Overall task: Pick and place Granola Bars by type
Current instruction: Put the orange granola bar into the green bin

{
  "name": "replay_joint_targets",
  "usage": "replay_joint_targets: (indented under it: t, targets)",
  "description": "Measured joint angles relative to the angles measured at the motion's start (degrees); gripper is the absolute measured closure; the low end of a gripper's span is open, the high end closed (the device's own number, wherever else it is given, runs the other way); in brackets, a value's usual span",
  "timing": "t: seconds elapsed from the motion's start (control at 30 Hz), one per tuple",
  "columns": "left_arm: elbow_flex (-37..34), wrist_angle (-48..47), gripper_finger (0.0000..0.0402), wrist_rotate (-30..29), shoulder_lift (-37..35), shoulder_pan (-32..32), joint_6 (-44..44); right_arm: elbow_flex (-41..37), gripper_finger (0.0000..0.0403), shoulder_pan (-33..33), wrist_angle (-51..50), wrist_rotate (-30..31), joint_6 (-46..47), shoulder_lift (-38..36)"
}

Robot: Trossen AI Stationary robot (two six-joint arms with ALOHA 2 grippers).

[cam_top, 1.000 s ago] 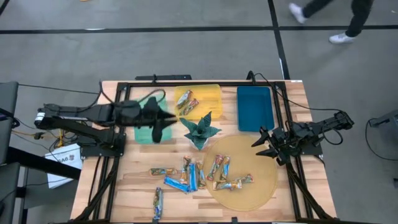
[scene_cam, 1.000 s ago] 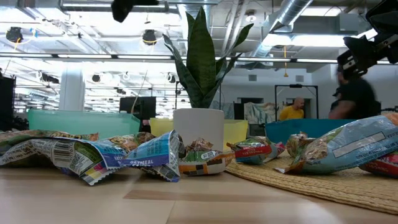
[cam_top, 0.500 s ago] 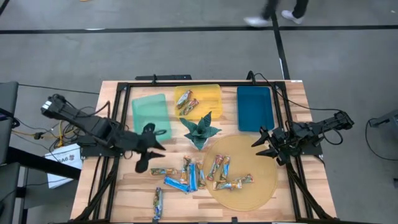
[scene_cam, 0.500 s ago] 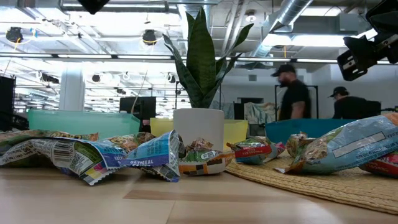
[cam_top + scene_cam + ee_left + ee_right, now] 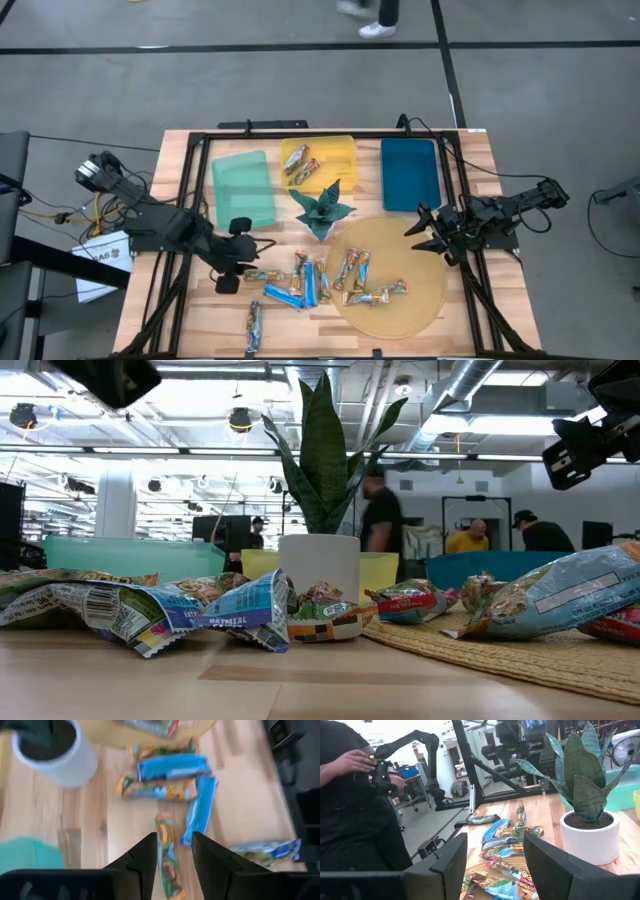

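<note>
Left tool (image 5: 232, 268), fingers parted and empty, hovers lower left over a multicoloured bar (image 5: 167, 860); right tool (image 5: 428, 230) waits unclenched at right.

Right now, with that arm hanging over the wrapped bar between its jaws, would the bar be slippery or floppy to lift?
Probably a bit slippery: the granola bar has a glossy wrapper. It looks thin and flat, so likely light. Its crinkled ends may bend, though the middle seems fairly stiff. The left gripper straddles it, jaws open.

Granola Bars (image 5: 300, 282) lie between plant (image 5: 322, 210) and table front, some on the mat (image 5: 395, 275)
</note>
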Motion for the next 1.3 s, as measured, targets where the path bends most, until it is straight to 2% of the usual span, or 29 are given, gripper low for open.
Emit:
replay_joint_targets:
  t: [0.23, 0.7, 0.83, 1.1, 1.3]
  targets:
    - [0.0, -2.42, 0.0288, 0.04, 5.93, 0.0, -0.98, 0.0, 0.0214, -0.02, -0.01, 0.0, 0.01, 0.01]
    - [0.02, -2.41, 0.0286, 1.05, 14.67, -1.17, -9.39, 0.0, 0.0214, 0.0, 0.0, 0.01, -0.01, -0.01]
    - [0.02, -0.92, 0.0269, 1.05, 16.55, -1.62, -9.55, 0.0, 0.0214, 0.0, -0.01, 0.0, 0.01, 0.01]
    - [0.05, 0.03, 0.021, 1.19, 20.92, -1.6, -7.98, 0.0, 0.0214, 0.0, 0.01, 0.0, 0.0, 0.0]
    - [0.07, 0.06, 0.0198, 2.16, 24.7, -1.52, -6.37, 0.0, 0.0214, 0.0, 0.01, 0.0, -0.01, -0.01]
